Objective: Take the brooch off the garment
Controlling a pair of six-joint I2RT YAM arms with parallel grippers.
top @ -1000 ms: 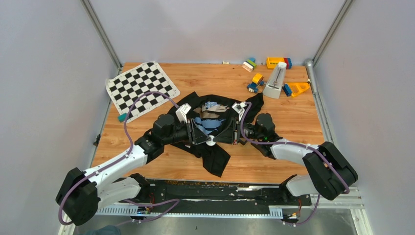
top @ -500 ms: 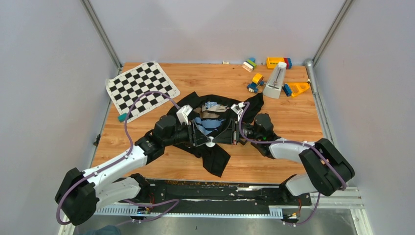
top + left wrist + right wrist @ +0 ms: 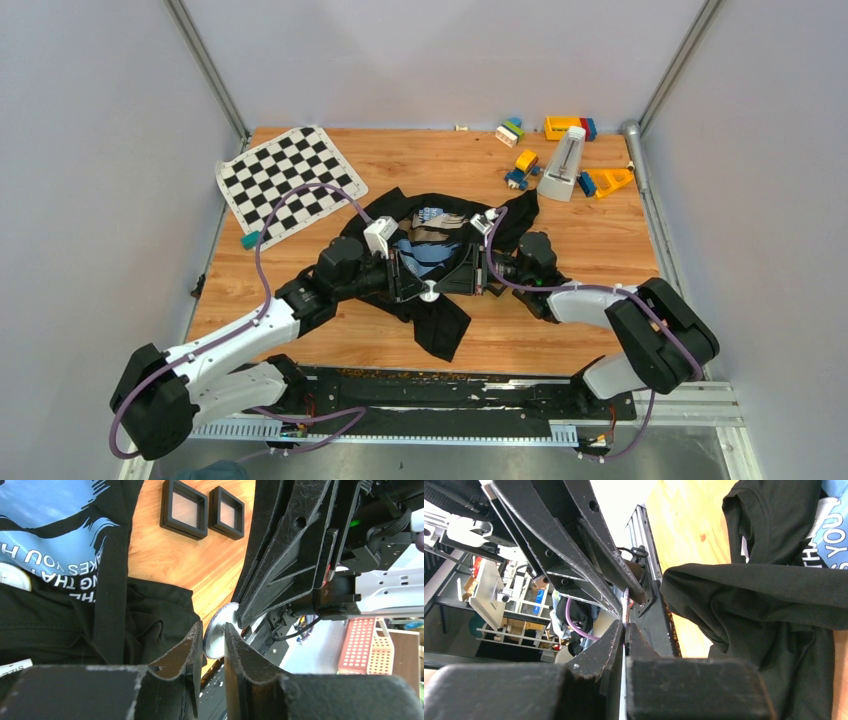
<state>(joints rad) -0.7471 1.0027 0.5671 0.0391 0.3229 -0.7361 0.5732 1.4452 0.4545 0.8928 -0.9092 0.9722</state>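
Observation:
The brooch [image 3: 428,291], a small silvery disc, is held off the cloth between both grippers near the garment's front edge. The garment [image 3: 441,322] is black with a blue, white and brown printed patch [image 3: 430,242] and lies crumpled at mid-table. My left gripper [image 3: 419,286] is closing on the brooch; in the left wrist view the disc [image 3: 217,641] sits between my fingertips [image 3: 214,630]. My right gripper [image 3: 440,287] is shut on the disc's thin edge [image 3: 625,605], its tips [image 3: 625,628] meeting the left fingers. The garment also shows in the left wrist view [image 3: 150,620] and the right wrist view [image 3: 774,605].
Two small square black trays [image 3: 183,509] [image 3: 227,513] lie on the wood beside the garment. A black-and-white chequered mat [image 3: 288,180] lies at the back left. A metronome [image 3: 565,165] and several coloured toy blocks [image 3: 560,128] stand at the back right. A teal piece [image 3: 249,240] lies by the mat.
Both grippers have hardly moved, staying together on the brooch. The garment has not visibly moved.

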